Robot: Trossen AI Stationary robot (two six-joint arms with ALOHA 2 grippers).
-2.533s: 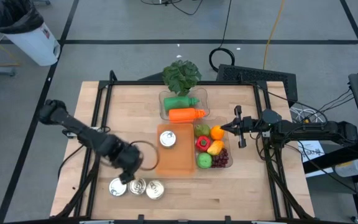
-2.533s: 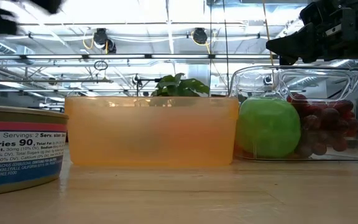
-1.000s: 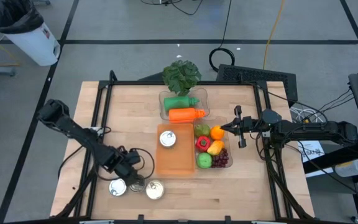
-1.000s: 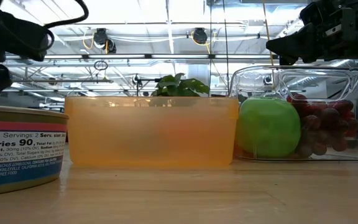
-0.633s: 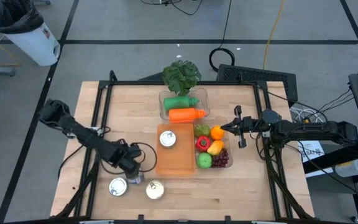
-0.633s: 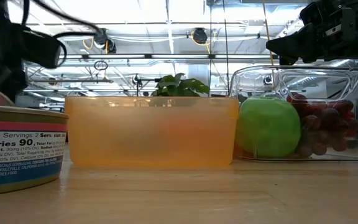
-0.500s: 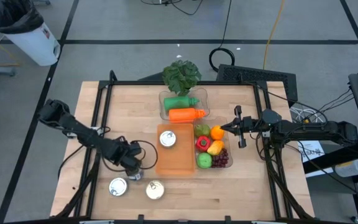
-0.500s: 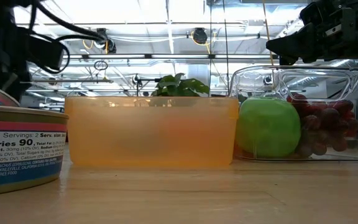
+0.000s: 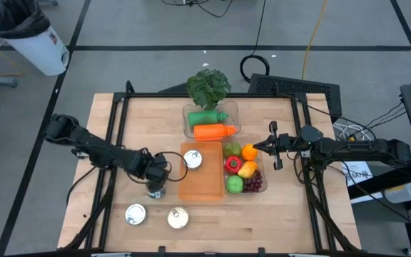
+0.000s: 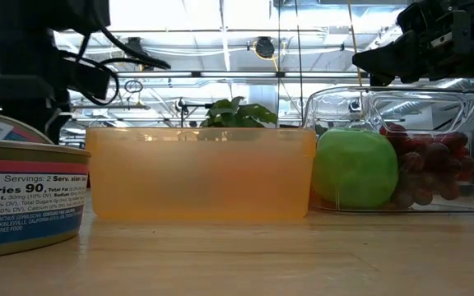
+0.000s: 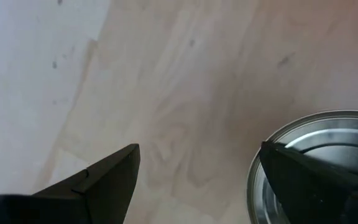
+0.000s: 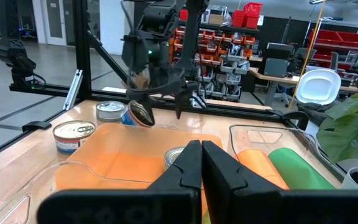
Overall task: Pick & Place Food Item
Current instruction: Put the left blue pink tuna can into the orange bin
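So the left gripper (image 9: 155, 187) was clamped around a small round metal tin can (image 12: 140, 114), holding it tilted in the air just beside the orange translucent plastic tray (image 9: 204, 187). Right gripper (image 9: 271, 148) sat clenched shut and empty, hovering beside the clear plastic bin of fruit (image 9: 257, 187).

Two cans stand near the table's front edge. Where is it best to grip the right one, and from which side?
Probably grip the right can across its round side wall, from straight above: it stands upright, lid up, apart from the left can.
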